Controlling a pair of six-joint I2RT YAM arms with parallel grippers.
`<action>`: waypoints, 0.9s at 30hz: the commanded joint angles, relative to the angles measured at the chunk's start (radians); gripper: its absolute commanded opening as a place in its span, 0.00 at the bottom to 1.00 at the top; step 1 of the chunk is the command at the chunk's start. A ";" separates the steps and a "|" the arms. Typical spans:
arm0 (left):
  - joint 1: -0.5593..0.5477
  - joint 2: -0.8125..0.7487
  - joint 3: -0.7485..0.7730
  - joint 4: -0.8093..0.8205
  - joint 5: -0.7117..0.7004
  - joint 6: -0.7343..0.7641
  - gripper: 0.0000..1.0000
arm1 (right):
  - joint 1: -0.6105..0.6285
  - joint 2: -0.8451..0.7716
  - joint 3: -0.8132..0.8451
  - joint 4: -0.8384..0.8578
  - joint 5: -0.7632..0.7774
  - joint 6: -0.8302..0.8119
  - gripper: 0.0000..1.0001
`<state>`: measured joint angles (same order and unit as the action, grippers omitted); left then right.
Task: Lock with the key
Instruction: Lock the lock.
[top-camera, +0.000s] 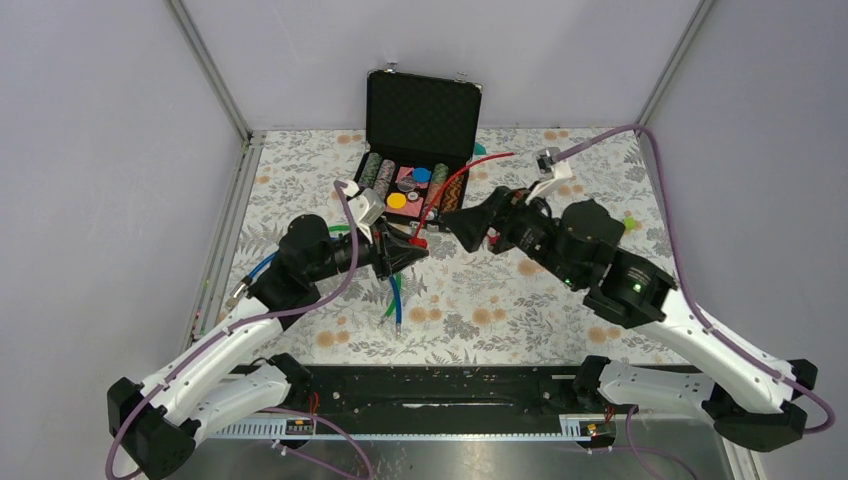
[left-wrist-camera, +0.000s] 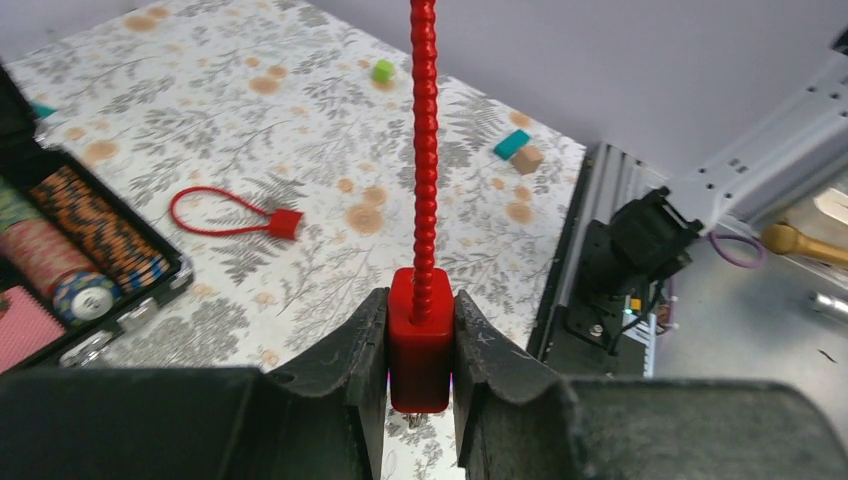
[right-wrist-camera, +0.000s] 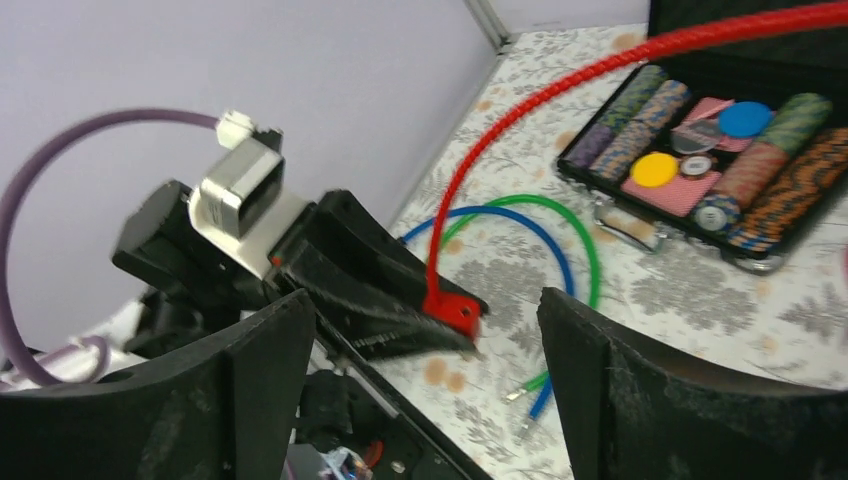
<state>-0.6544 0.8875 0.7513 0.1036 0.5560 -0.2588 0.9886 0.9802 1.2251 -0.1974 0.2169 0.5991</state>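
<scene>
My left gripper (top-camera: 413, 250) (left-wrist-camera: 420, 325) is shut on the red block body of a cable lock (left-wrist-camera: 420, 345), held above the table. The lock's ribbed red cable (left-wrist-camera: 424, 140) (top-camera: 455, 182) arcs up and away toward the open case. My right gripper (top-camera: 452, 226) (right-wrist-camera: 428, 320) is open and empty. It faces the left gripper from close by, with the red lock body (right-wrist-camera: 452, 312) between its spread fingers (right-wrist-camera: 265, 385) but further off. I cannot make out a key in any view.
An open black case (top-camera: 421, 105) of poker chips stands at the back. Blue (top-camera: 397, 298) and green (right-wrist-camera: 590, 250) cables lie on the floral table under the grippers. A second red loop lock (left-wrist-camera: 232, 214) and small coloured blocks (left-wrist-camera: 512, 145) lie further out.
</scene>
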 joint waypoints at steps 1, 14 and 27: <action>-0.001 -0.012 0.092 -0.090 -0.142 0.081 0.00 | -0.027 -0.111 0.029 -0.157 -0.004 -0.139 0.87; -0.001 -0.023 0.126 -0.259 -0.058 0.213 0.00 | -0.045 -0.085 0.241 -0.461 0.302 -0.547 0.85; -0.006 -0.022 0.129 -0.283 0.065 0.250 0.00 | -0.120 0.077 0.258 -0.462 0.168 -0.843 0.82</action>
<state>-0.6548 0.8852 0.8337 -0.2192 0.5549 -0.0383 0.8825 1.0584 1.4982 -0.7017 0.4252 -0.1078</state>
